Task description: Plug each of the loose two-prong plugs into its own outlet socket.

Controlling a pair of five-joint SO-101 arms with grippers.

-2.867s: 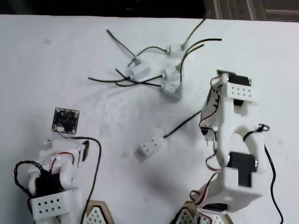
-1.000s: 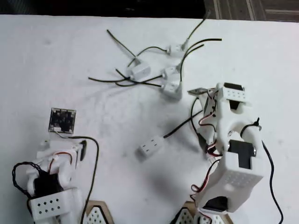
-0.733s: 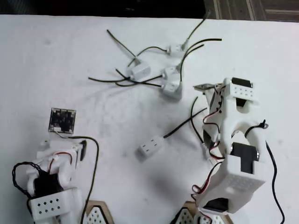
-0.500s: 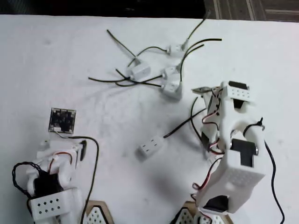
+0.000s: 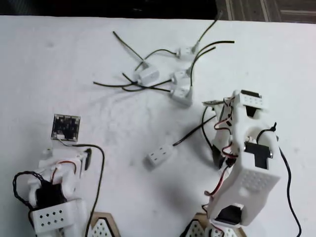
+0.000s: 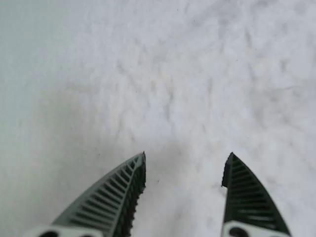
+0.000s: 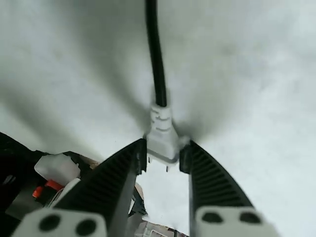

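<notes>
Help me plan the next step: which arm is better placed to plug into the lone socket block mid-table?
Right. The right gripper is shut on a plug with a black cord, near the socket block. The left gripper is open over bare table, holding nothing.

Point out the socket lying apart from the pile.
High view: the socket lies on the table between the two arms, nearer the right arm, its black cord running toward that arm. The pile is farther back.

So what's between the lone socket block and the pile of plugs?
Only bare table, seen in the high view, between socket block and pile of plugs.
</notes>
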